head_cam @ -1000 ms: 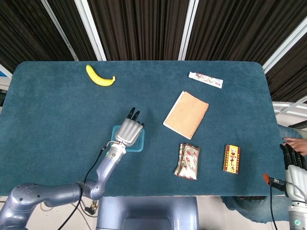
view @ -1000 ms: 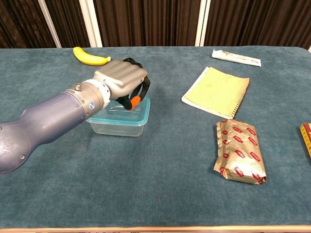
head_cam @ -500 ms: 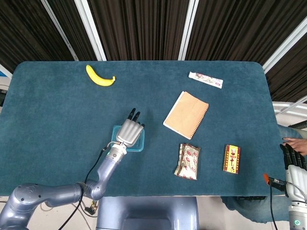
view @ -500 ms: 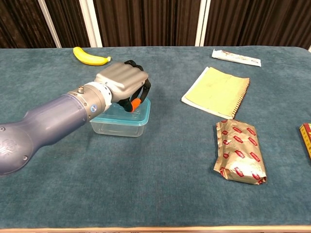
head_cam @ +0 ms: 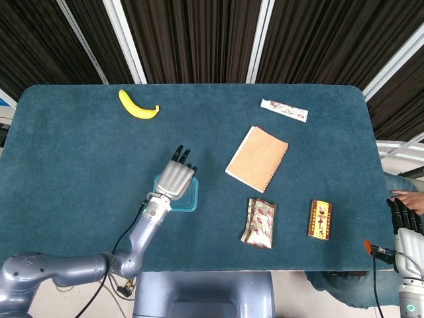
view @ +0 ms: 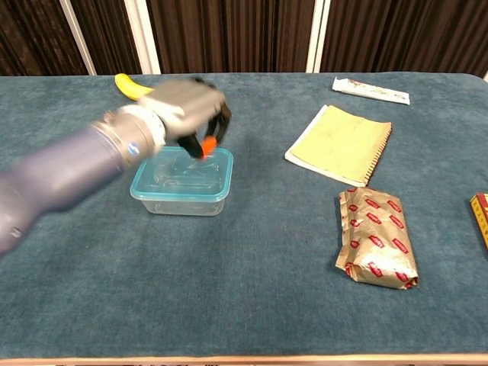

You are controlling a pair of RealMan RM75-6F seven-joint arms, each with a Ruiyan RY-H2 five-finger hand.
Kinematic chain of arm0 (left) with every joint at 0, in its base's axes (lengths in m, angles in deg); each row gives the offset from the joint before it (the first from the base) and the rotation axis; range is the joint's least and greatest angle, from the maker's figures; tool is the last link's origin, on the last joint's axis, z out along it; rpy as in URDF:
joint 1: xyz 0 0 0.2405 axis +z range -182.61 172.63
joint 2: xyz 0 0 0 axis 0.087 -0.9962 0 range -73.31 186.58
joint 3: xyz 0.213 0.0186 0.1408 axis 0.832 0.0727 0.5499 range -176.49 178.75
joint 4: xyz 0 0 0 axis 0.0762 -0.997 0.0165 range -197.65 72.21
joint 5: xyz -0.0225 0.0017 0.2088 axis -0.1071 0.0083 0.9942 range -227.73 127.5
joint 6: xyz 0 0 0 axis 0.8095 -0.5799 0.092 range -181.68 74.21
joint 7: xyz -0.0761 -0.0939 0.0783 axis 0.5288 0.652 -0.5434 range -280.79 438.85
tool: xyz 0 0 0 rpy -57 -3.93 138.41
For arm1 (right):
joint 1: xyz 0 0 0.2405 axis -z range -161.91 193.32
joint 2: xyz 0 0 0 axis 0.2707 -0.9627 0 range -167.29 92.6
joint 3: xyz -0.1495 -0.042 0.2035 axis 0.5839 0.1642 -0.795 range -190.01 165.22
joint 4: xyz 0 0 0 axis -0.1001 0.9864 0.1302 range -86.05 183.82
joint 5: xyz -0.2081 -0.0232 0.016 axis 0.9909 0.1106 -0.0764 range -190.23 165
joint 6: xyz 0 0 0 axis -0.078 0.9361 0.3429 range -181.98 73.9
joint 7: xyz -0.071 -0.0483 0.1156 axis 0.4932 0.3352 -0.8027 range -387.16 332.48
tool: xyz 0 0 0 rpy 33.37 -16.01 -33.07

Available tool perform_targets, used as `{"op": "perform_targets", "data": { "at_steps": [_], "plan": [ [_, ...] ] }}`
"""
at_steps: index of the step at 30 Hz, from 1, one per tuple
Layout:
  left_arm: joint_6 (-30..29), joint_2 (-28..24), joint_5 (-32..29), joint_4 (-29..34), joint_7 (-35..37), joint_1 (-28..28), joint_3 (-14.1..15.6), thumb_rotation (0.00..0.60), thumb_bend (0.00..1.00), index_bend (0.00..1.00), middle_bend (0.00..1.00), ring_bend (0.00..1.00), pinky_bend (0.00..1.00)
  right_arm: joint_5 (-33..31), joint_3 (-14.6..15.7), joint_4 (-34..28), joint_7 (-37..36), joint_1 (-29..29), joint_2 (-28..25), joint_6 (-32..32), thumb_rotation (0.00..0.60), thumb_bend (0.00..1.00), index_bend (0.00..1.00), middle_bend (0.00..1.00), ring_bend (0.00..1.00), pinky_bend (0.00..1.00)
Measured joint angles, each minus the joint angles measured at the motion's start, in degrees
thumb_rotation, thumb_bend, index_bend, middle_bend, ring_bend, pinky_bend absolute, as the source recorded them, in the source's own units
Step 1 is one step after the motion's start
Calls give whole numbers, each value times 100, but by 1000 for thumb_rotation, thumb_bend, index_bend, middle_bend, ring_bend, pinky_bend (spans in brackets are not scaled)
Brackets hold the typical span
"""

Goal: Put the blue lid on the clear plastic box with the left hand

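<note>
While the right hand (head_cam: 405, 224) shows only at the near right edge of the head view, off the tabletop (head_cam: 79, 172), its fingers straight and open, the silver snack packet (view: 377, 238) lies nearest on the cloth, with a small red and yellow packet (head_cam: 320, 219) at its 3 o'clock. At about 9 o'clock from the silver packet sits the clear plastic box (view: 181, 197), the blue lid (view: 183, 176) resting on top of it. Above the lid's far edge hangs the left hand (view: 185, 112), blurred, holding nothing, fingers loosely curled downward and apart. Farther back, at the box's 2 o'clock, lies a spiral notebook (head_cam: 257, 159). At the far side, a tube (head_cam: 283, 110) lies at 1 o'clock and a banana (head_cam: 137, 106) at 11 o'clock.
</note>
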Motion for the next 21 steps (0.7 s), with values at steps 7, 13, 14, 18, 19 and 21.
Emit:
{"op": "perform_targets", "data": {
  "at_steps": [7, 13, 14, 18, 19, 21],
  "plan": [
    [-999, -954, -4, 1274, -445, 460, -69, 600, 394, 209, 213, 0, 0, 72, 6, 50, 52, -1, 17, 47, 600, 268, 38, 0, 0, 0],
    [-1746, -1934, 222, 2036, -217, 1260, 150, 600, 385, 191, 174, 0, 0, 155, 27, 99, 133, -3, 37, 100, 600, 268, 37, 0, 0, 0],
    [-1792, -2061, 271, 2088, -104, 1380, 200, 600, 385, 190, 172, 0, 0, 166, 27, 108, 144, -2, 43, 112, 600, 268, 37, 0, 0, 0],
    [-1972, -2461, 553, 2248, 521, 1831, 451, 600, 384, 190, 165, 0, 0, 195, 35, 132, 196, 2, 61, 141, 600, 268, 37, 0, 0, 0],
    [-2030, -2560, 672, 2282, 741, 1937, 546, 600, 384, 190, 164, 0, 0, 207, 37, 136, 206, 4, 65, 152, 600, 268, 37, 0, 0, 0],
    [-2130, -2706, 873, 2322, 1088, 2125, 691, 600, 378, 190, 163, 0, 0, 237, 43, 148, 229, 8, 74, 177, 600, 268, 37, 0, 0, 0]
  ]
}}
